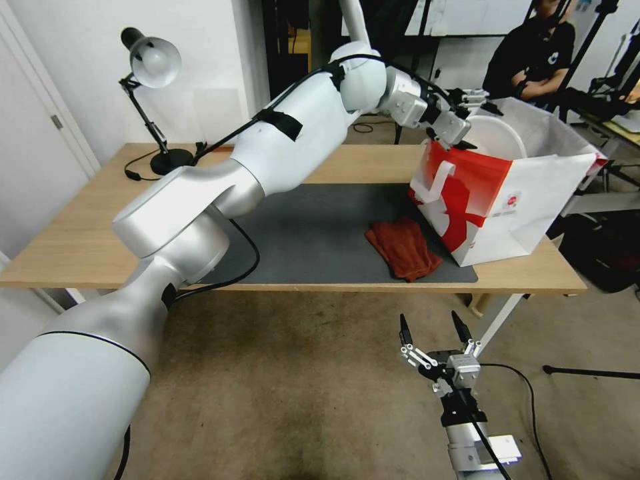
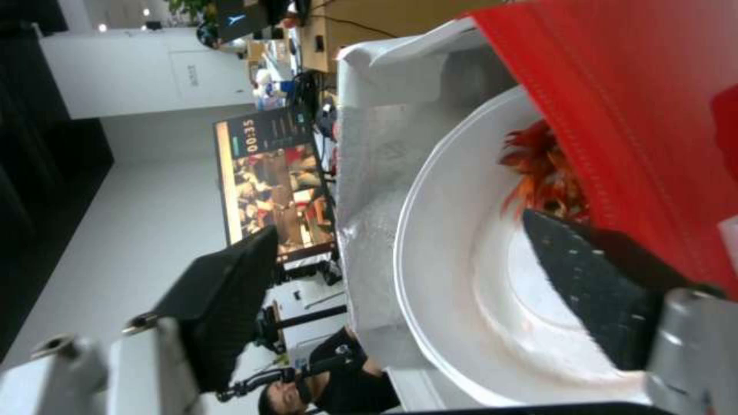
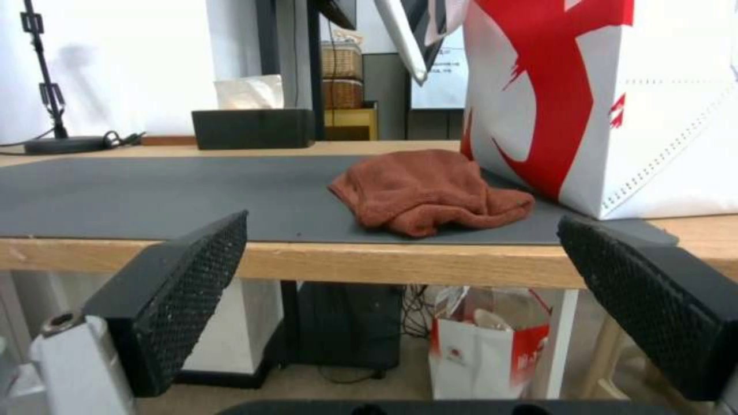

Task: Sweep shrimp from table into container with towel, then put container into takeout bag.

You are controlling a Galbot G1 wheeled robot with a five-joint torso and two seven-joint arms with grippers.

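My left pincer (image 1: 467, 123) is spread wide at the mouth of the takeout bag (image 1: 527, 200), which stands at the desk's (image 1: 80, 247) right end. The bowl (image 2: 461, 323) with the shrimp (image 2: 550, 173) leans inside. It may tip and spill. My right pincer (image 1: 432, 328) waits open below the front edge.

The left arm (image 1: 200, 193) is built of fat, rounded segments, glossy white shells alternating with brushed silver joints. A thin black cable runs along its outside, pinned by black straps, and a thin black seam rings the widest white shell. Its wrist is a blocky silver-grey piece, ending in the left tool (image 1: 475, 107), with small white linkages. The right tool (image 1: 433, 330) has two slim black fingers on white links, a grey metal body and a black cable trailing off. Its finger pads (image 3: 192, 271) are black with a fine knobbly texture.
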